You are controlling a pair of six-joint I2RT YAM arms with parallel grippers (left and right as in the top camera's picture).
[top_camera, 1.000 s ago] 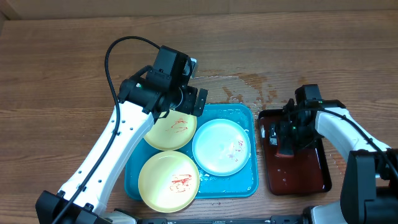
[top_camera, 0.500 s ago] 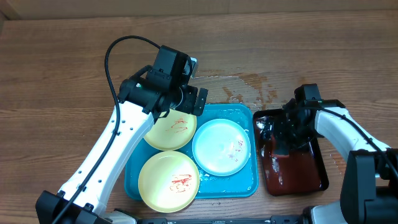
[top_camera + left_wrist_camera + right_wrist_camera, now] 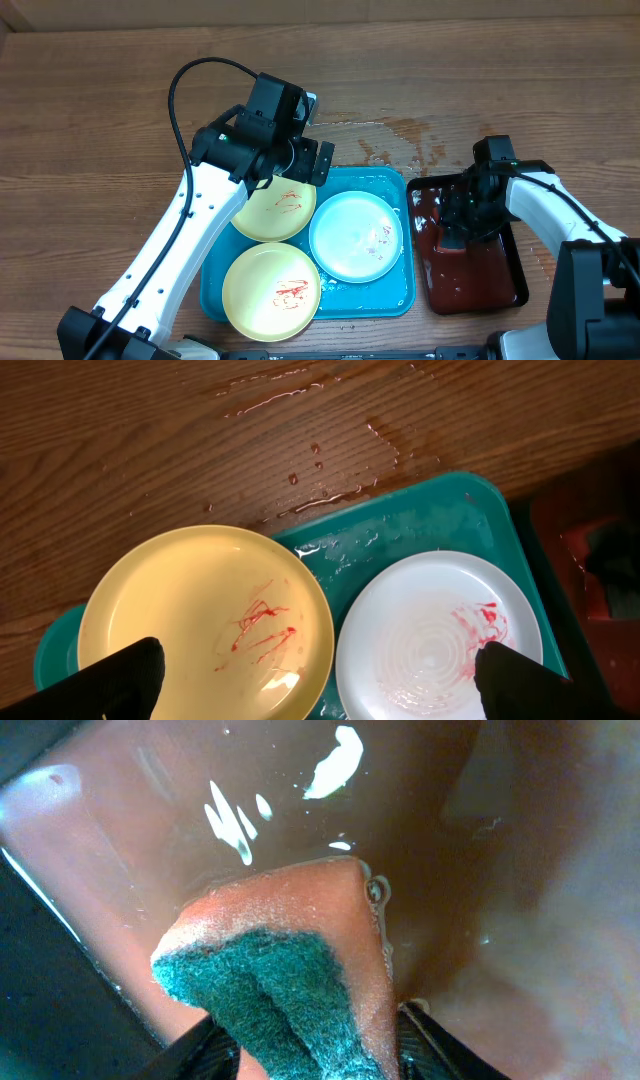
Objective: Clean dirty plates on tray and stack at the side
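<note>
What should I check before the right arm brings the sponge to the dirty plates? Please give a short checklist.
1. Sponge pinched between the right gripper fingers: ok.
2. Sponge wet: ok, it sits in water in the dark red tray.
3. Left gripper open and holding nothing: ok.
4. Three plates lying flat in the turquoise tray, red smears showing: ok.
5. White plate, nearest the right arm, uncovered from above: ok.
6. Grip firm enough for scrubbing: cannot tell.
</note>
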